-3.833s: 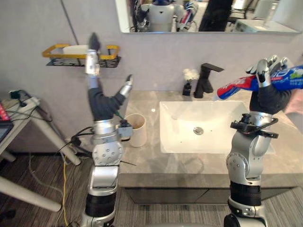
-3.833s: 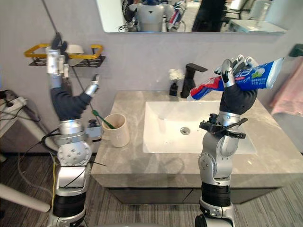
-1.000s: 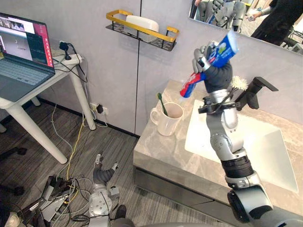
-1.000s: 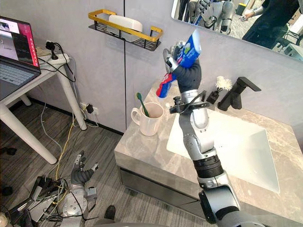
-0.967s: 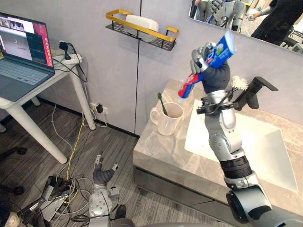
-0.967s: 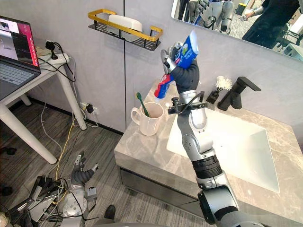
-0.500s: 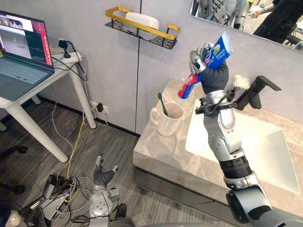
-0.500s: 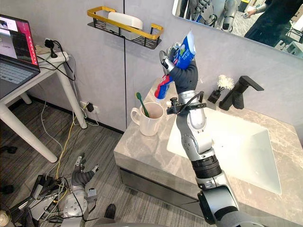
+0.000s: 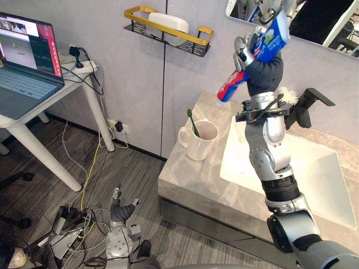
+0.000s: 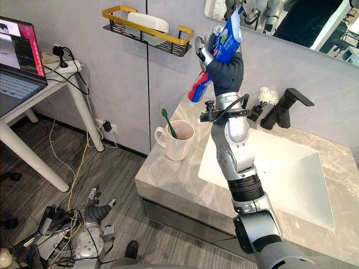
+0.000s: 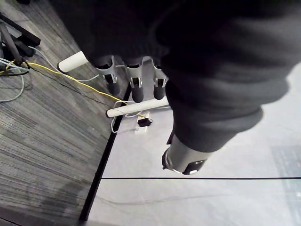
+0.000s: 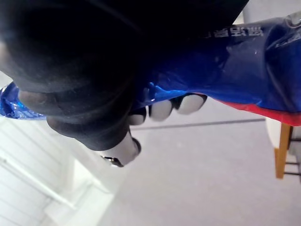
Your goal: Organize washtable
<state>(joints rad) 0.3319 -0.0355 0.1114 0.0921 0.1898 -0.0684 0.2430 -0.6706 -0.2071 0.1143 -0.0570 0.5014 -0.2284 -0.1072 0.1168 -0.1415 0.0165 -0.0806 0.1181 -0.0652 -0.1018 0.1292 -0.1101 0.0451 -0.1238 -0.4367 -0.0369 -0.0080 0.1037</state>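
Raised higher, right hand (image 9: 262, 68) grips toothpaste tube (image 9: 274, 37), cap down; left hand (image 9: 120, 211) hangs relaxed.

Bathroom test setup: washbasin (image 9: 317, 182), faucet (image 9: 310, 102), mirror (image 9: 331, 25), wall shelf (image 9: 168, 29); laptop (image 9: 23, 55) alongside.

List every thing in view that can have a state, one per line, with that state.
toothpaste tube: held in the air, tilted, red end lowest
right hand: raised, fingers curled round the toothpaste tube
left hand: open, empty, low by the floor
mug: upright on the counter
toothbrush: standing in the mug, leaning
laptop: open, screen lit
sink: empty
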